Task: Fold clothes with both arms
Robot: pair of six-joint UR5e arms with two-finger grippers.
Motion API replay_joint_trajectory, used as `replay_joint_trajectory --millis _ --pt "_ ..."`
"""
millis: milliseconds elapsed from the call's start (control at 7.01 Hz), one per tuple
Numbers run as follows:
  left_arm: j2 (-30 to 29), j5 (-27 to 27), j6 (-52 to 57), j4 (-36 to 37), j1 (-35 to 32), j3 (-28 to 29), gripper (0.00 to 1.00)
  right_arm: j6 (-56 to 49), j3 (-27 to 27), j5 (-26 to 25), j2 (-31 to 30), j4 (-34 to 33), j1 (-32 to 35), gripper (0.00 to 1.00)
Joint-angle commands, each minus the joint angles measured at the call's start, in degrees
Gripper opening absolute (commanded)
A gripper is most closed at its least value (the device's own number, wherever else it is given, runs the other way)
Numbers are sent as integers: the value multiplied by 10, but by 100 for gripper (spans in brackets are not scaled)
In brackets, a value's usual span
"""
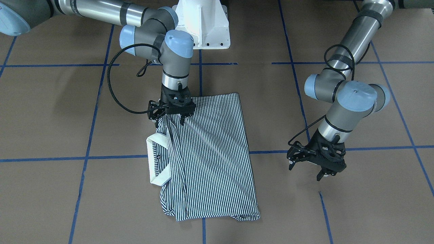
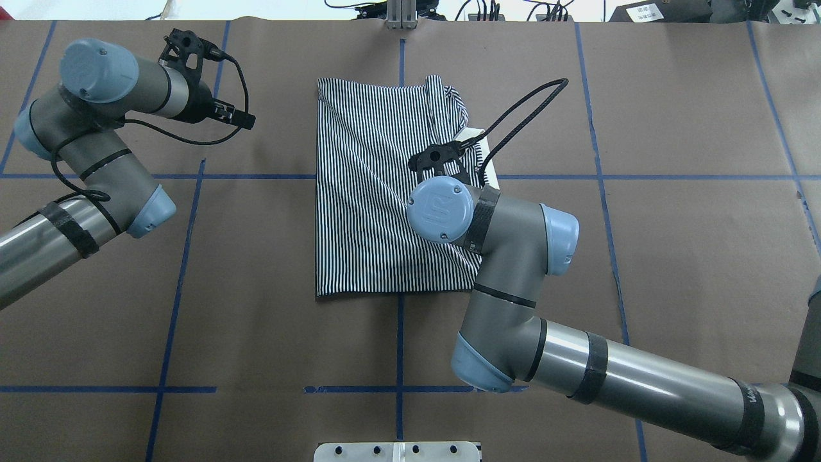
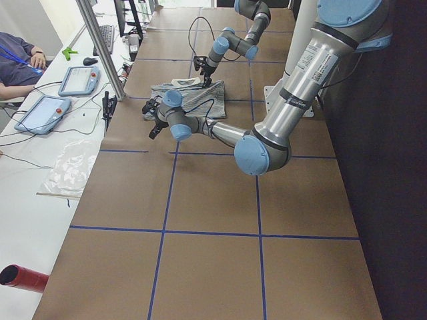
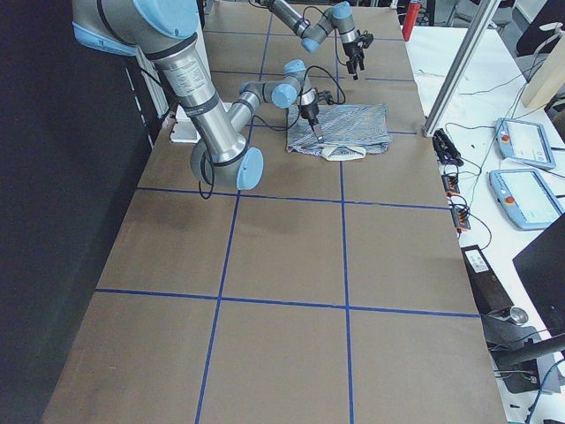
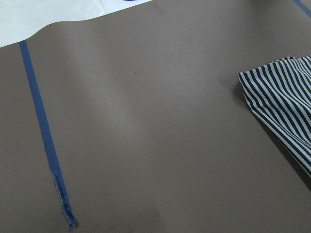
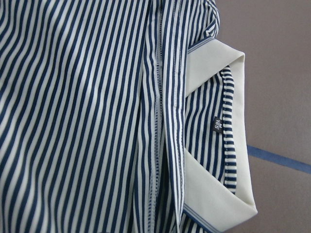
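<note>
Shirt (image 1: 210, 152) is lying folded mid-table, long axis running straight out from the robot, collar (image 1: 149, 159) on its right edge. Right gripper (image 1: 169, 119) hangs over that collar side, fingers look spread, nothing pinched as far as I can tell. Left gripper (image 1: 305, 172) is spread too, well off to the shirt's left, so the right arm's nearer.

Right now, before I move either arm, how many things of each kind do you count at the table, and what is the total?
Striped polo shirt: 1
Robot hands: 2, the left hand and the right hand
White pedestal base: 1
Total: 4
</note>
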Motion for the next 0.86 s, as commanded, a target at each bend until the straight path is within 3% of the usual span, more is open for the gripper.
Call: replay_joint_trajectory --millis 0,713 --pt "0 0 0 0 0 0 100 -2 -23 2 7 0 0 93" --pt "0 0 0 -1 0 -1 100 -82 -58 25 1 -8 37 93"
